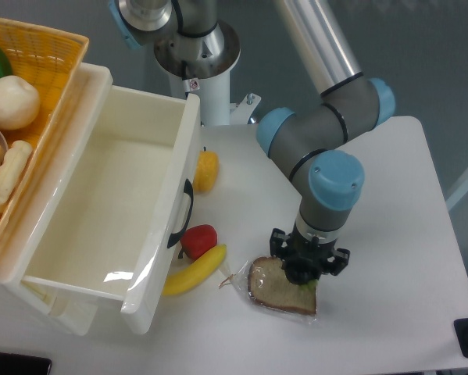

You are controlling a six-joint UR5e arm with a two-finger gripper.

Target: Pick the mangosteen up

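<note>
left of the work, a banana [196, 270] and a red fruit [199, 238] lie clear. the bread slice [274, 286] sits under the gripper [305, 275], which hides the mangosteen [306, 286] except a green bit; whether the grip has closed, i cannot tell. lift straight up, slowly. round fruit: no long axis; cap direction unclear.

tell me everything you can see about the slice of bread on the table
The bread slice is a brown, crusted slice with a rounded top, apparently sealed in clear plastic wrap whose crinkled end sticks out toward the banana. It lies flat on the white table, near the front edge. The gripper hangs over its right part and hides that area; a bit of green shows beneath it. Whether the gripper touches the bread cannot be told.
</note>
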